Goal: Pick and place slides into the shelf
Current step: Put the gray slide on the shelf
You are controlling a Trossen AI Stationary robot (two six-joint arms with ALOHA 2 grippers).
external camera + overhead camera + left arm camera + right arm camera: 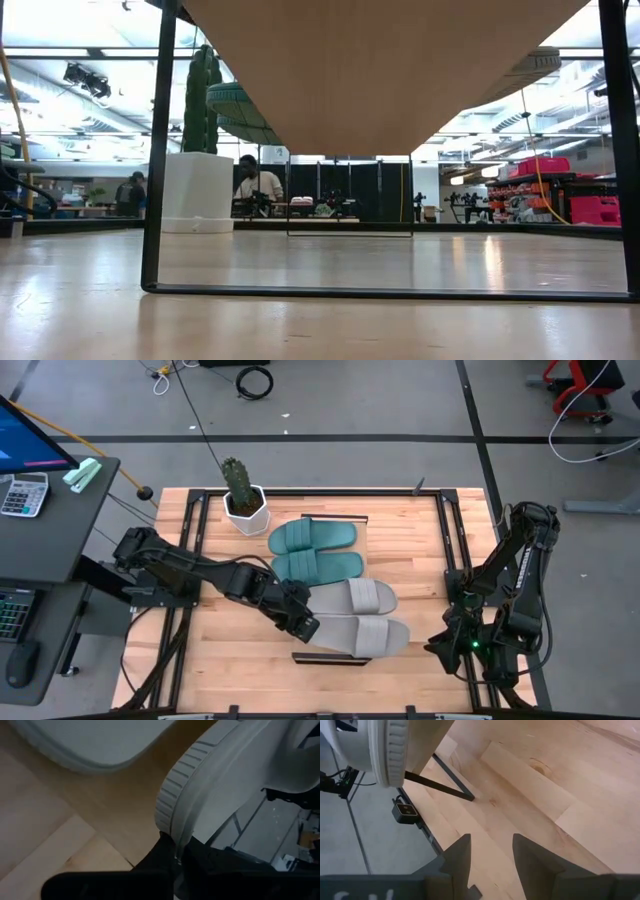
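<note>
Four slides lie side by side on the shelf: two teal ones at the far end, then a grey one, and the nearest grey slide by the shelf's near end. My left gripper is shut on that nearest slide's left end. My right gripper waits open at the table's right side, with nothing between its fingers. From the low view the shelf's board shows from beneath. My left gripper pinches the heel-end rim of the nearest grey slide, on its ribbed sole edge, between the two fingers. The fingers come from the table's left, slanting down. The slide lies lengthwise across the shelf; whether its sole rests on the board I cannot tell.
A cactus in a white pot stands at the table's far left, beside the shelf. The shelf's thin dark frame stands on the slatted tabletop. A desk with a calculator lies beyond the left edge. People show in the room behind.
</note>
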